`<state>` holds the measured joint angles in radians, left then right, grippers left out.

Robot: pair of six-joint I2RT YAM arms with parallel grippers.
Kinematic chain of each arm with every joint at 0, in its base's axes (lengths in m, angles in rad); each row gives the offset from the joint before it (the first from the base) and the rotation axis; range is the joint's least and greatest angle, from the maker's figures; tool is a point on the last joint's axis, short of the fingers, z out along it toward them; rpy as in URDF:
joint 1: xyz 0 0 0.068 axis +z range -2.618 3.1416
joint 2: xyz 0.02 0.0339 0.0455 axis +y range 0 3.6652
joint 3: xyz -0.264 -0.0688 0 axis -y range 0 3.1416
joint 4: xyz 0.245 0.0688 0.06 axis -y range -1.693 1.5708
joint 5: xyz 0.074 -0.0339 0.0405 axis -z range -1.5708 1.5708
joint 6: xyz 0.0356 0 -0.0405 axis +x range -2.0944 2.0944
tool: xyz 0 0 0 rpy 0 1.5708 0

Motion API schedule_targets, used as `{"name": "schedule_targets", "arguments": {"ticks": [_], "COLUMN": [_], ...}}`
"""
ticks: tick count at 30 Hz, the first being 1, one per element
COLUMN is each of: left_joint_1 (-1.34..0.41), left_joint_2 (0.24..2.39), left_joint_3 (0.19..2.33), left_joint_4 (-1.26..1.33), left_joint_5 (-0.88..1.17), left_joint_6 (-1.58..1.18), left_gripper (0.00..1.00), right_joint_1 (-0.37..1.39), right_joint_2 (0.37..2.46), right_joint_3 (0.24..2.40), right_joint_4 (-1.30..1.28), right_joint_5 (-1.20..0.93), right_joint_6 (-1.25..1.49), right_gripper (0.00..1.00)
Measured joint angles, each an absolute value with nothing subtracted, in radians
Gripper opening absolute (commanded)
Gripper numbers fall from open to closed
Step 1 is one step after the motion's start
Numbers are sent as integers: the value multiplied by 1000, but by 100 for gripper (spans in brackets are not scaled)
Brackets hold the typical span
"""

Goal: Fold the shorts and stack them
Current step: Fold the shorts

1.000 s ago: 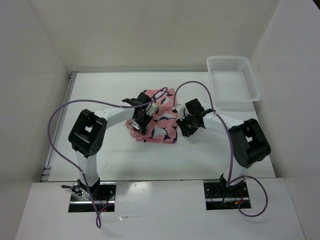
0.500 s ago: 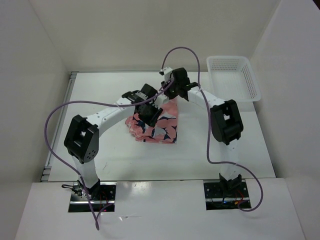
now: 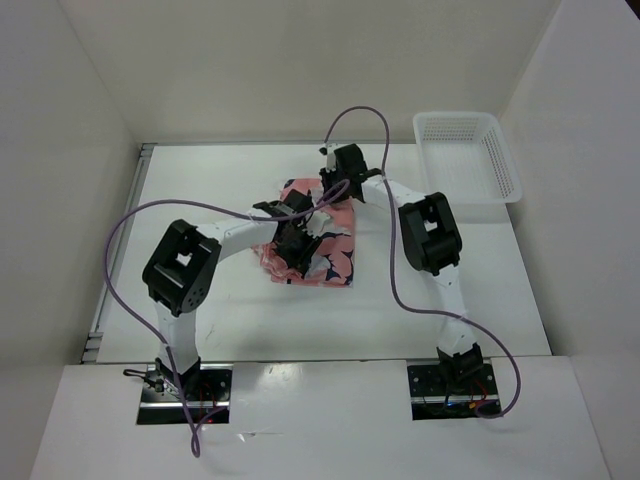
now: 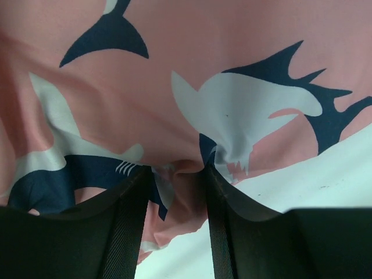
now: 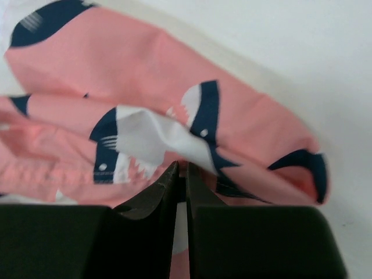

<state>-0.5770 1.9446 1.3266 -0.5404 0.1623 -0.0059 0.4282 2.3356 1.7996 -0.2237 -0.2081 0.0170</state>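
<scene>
On the left of the tabletop [image 3: 200,170] the left arm reaches in toward the middle, and its end effector [image 4: 177,174] sits low on the near-left part of the shorts [image 3: 338,240]. The shorts lie bunched and partly doubled over at the centre of the tabletop, well apart from everything else. In the left wrist view the two dark fingers [image 4: 132,215] stand about halfway apart. A puckered ridge of salmon-pink cloth, printed with navy-and-white shapes, is gathered between them, but this end effector appears part open over the loose fabric rather than clenched on it. It is probably there to anchor or lift that side so the garment does not slide while the other side is worked. The right arm arches over from the right, and its end effector [image 5: 181,168] meets the far edge of the shorts. In its wrist view the jaws are drawn in to a thin slit, with a fold of cloth crimped at the tips, which reads as a pinch on a thin edge layer. With end effectors on opposite sides of the shorts, the likely purpose is to carry one edge across the other for a fold. The fold looks unfinished, since the cloth is rumpled and not squared. At the far right corner a white mesh basket [image 3: 478,198] stands untouched, with nothing visible inside it.
</scene>
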Motion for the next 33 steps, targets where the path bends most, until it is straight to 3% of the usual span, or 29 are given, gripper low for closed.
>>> {"name": "schedule_targets", "arguments": {"ticks": [11,13,17,19,20,29,33], "left_joint_1": [-611,-619,-631,-632,-630,-566,-426], "left_joint_2": [1880,1878,1878,1878,1878,1731,1636], "left_joint_3": [1222,1225,1262,1310,1345,1581,1626], "left_joint_4": [-439,-449,-529,-580,-602,-668,-685], "left_joint_5": [113,109,108,108,109,133,183], "left_joint_6": [1,0,-2,-2,-2,-3,-2], "left_gripper": [52,57,68,77,87,90,90], "right_joint_1": [428,430,435,438,439,428,336], "right_joint_2": [2400,2400,2398,2386,2374,1983,1725], "right_joint_3": [1909,1917,1919,1919,1919,1909,1805], "right_joint_4": [-223,-223,-221,-225,-229,-302,-304], "right_joint_5": [-20,3,20,25,32,142,175], "right_joint_6": [76,57,-3,-31,-49,-195,-225], "right_gripper": [10,11,26,29,31,33,38]}}
